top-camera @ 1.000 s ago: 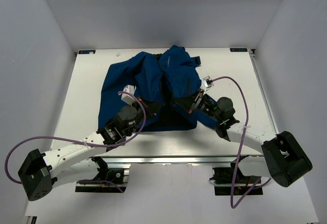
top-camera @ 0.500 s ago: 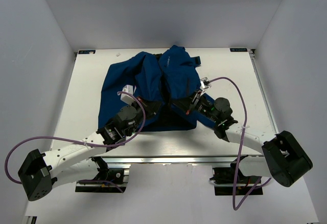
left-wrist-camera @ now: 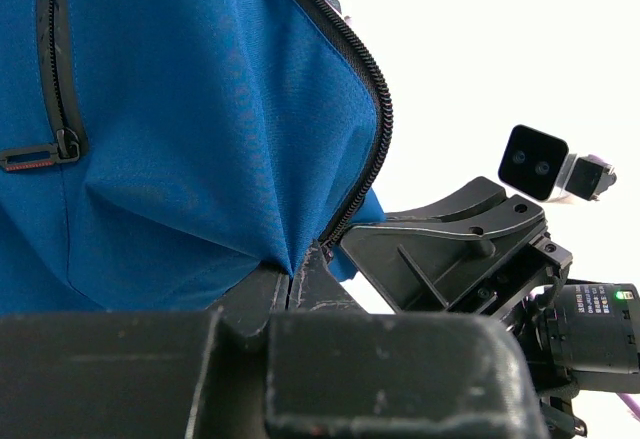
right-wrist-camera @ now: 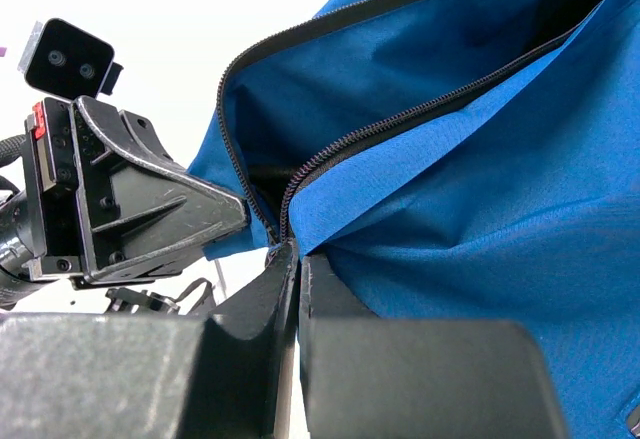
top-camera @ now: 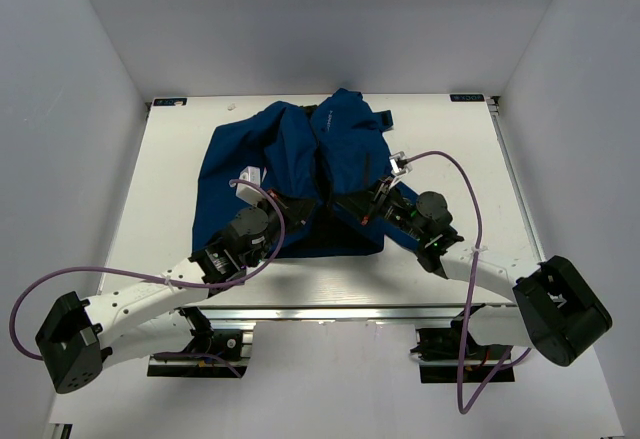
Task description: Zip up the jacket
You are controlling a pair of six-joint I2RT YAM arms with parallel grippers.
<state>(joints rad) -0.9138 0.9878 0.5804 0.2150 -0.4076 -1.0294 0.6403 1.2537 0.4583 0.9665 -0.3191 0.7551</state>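
Clamping jacket [top-camera: 300,159] near hem: L pincer [left-wrist-camera: 290,284] beside R pincer [right-wrist-camera: 297,257].

The top camera is looking steeply down from above and behind the arms [top-camera: 150,294], taking in the whole table [top-camera: 160,189] and jacket [top-camera: 300,149]. The left wrist camera [right-wrist-camera: 65,59] is sitting just behind the left gripper [left-wrist-camera: 290,279], facing along it into the jacket at close range. The right wrist camera [left-wrist-camera: 535,164] is doing likewise behind the right gripper [right-wrist-camera: 290,254]. Both are framing the same zipper [left-wrist-camera: 383,129] end, each catching the other gripper.
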